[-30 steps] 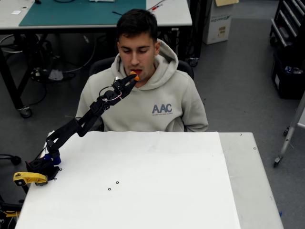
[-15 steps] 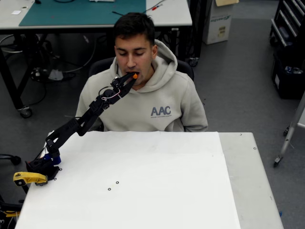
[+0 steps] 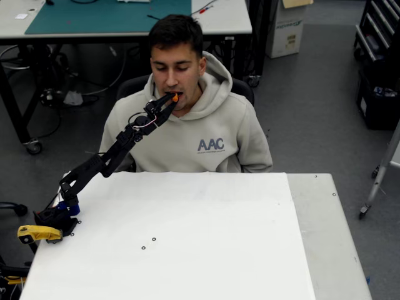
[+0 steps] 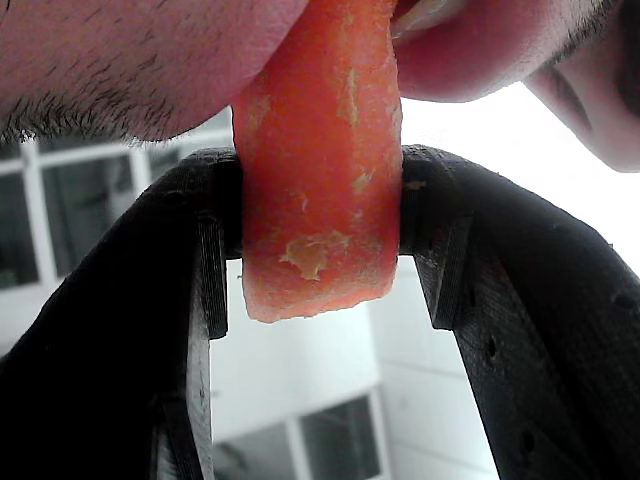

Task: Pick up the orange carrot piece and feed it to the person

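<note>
Above the white table [image 3: 187,237], my gripper [image 4: 318,215] pinches the carrot piece [image 4: 318,170] at the person [image 3: 187,125]'s lips, so he can bite.

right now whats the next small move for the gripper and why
Probably open the jaws slightly and hold position. The gripper pinches the orange carrot piece, whose top end already sits between the person's lips, so releasing lets the person take it.
</note>
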{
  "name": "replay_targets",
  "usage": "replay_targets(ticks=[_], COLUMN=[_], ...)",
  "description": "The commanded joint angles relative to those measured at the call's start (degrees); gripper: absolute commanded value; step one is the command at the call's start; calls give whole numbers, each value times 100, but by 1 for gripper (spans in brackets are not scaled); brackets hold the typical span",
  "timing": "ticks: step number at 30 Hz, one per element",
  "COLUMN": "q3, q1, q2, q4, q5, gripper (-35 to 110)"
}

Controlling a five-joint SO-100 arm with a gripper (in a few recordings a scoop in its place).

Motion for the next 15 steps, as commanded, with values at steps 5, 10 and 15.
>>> replay_targets(ticks=[5,10,15], q3=[-299,-308,-308], q1=[105,114,439], q2=[325,334,369], q4=[-185,-185,-185], q5=[18,18,18], gripper=[15,15,15])
